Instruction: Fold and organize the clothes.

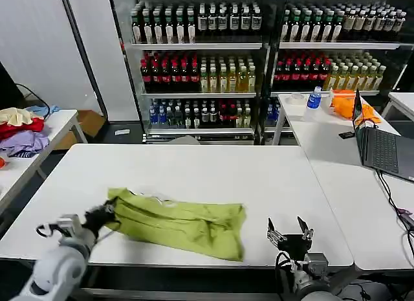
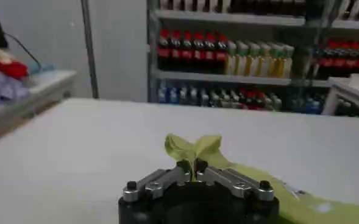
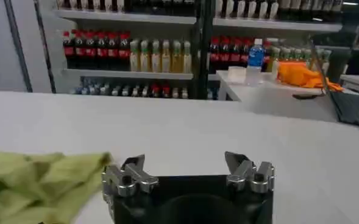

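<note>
Head view: T-shirt [image 1: 178,224] lies left-right; left gripper [image 1: 102,216] pinches its corner, right gripper [image 1: 289,233] wide.

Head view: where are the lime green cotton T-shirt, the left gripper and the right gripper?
lime green cotton T-shirt [image 1: 184,224], head view, middle of the folded cloth.
left gripper [image 1: 105,213], head view, tips pinching the shirt's corner.
right gripper [image 1: 288,227], head view, between its open tips.

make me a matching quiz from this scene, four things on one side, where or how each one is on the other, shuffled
Things:
1. left hand
2. right hand
3. T-shirt
4. laptop

States:
A. open on the table to the right
B. shut on a corner of green cloth
C. open, holding nothing, by the table's near edge
D. lying folded on the table

Pairs: 1-B, 2-C, 3-D, 4-A
</note>
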Controlling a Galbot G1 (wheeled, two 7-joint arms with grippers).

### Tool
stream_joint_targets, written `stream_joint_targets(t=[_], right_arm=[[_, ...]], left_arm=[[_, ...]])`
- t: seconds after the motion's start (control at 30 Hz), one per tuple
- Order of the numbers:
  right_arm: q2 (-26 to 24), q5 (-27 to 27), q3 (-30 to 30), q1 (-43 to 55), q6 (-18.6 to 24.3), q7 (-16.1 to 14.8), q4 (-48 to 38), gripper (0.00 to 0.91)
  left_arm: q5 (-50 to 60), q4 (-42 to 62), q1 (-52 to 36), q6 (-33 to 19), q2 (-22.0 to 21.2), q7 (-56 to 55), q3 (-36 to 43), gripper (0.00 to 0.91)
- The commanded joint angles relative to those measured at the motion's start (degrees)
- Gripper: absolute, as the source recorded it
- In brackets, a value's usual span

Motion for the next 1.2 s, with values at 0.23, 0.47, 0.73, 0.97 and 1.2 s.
stream_joint_targets(t=[0.23,0.47,0.73,0.97,1.2], right_arm=[[-0.35,0.10,0.23,0.34,-0.10,0.05,-0.30,0.907],[-0.46,0.12,-0.11,0.22,0.35,0.04,-0.71,0.907],[-0.24,-0.08,-0.68,0.63,0.46,0.00,-1.21,0.907],[-0.59,0.01,-0.78,1.26,0.46,-0.05,-1.88,0.907],[-0.70,0.19,-0.92,1.90,0.57,-0.32,-2.44,0.907]], left_arm=[[-17.83,-9.05,-3.27,6.13,1.24,-1.78,0.66,0.020],[-30.30,-13.53,-4.02,6.96,-6.02,-5.31,6.19,0.020],[-31.25,-8.01,-5.60,6.85,-12.52,-5.64,14.18,0.020],[-27.39,-4.99,-7.68,6.64,-16.40,-6.31,19.83,0.020],[-24.31,-3.27,-8.27,6.63,-18.23,-6.39,24.37,0.020]])
